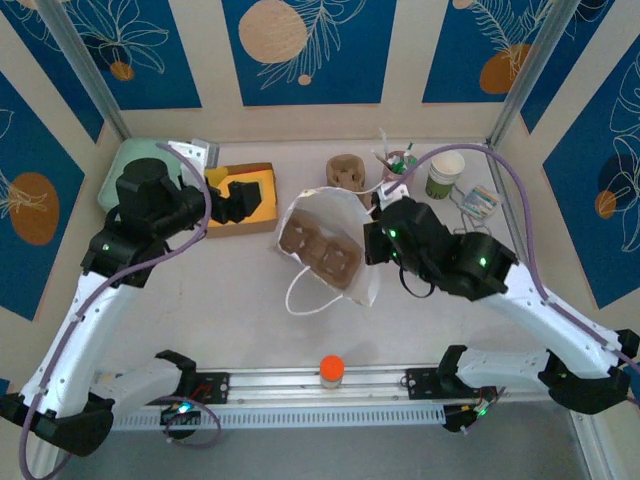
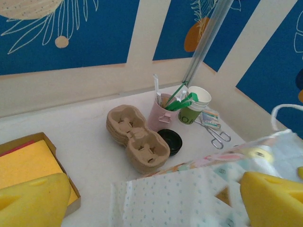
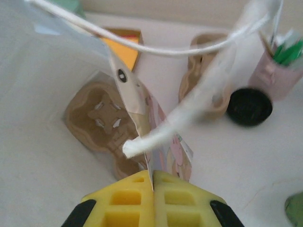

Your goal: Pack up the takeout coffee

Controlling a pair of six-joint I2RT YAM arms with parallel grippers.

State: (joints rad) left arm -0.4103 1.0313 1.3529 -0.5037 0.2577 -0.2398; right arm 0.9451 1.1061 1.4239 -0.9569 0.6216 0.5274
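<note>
Two robot hands tended a white printed paper bag (image 1: pixel 318 207) on the table (image 1: pixel 230 300): the right hand (image 3: pixel 153 183) pinched shut on its rim, evidently to hold the mouth open over a brown pulp cup tray (image 1: pixel 320 250) inside; the left hand (image 2: pixel 151 203) hovered wide open, empty. The small lidless takeout coffee (image 2: pixel 170 140), its green side barely discernible, stood unpacked beside a pink cup of sticks (image 2: pixel 158 116).

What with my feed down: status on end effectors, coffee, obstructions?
Left end effector open, empty. Right end effector shut on bag rim. Black coffee lid on table beside pink cup, outside bag. Carrier stack sits close beside it.
</note>
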